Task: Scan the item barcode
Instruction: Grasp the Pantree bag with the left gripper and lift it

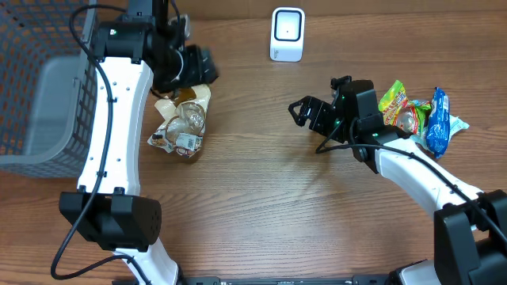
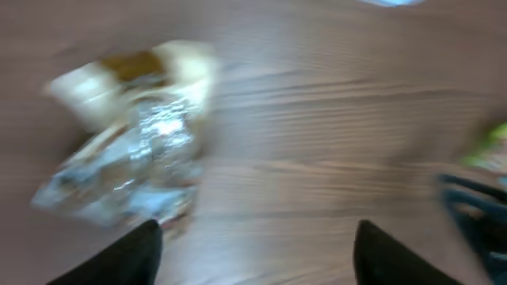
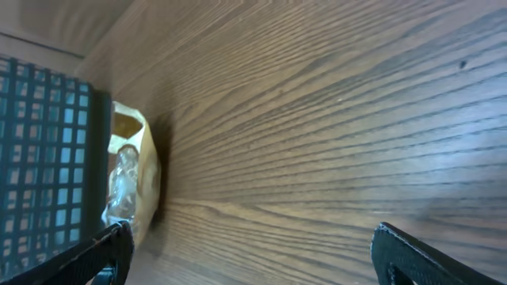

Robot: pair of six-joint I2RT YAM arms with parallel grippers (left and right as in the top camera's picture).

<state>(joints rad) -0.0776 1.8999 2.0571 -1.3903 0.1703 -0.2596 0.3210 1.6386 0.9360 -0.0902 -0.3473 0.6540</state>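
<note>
Overhead: left gripper (image 1: 202, 67), fingers spread, hovers just behind the bag (image 1: 181, 127), likely lining up a pick. Right gripper (image 1: 305, 111), spread and empty, sits well apart.

Left wrist: the blurred bag lies ahead of the left finger (image 2: 127, 257).

Right wrist: the bag is far ahead, beside the basket (image 3: 47, 142).

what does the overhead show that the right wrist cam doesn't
Only overhead: the white scanner and the colourful snack packets. Only right wrist: a close look out between the open fingertips of the right pincer. Both: the clear crinkled packet, the mesh basket and the wooden table.
</note>
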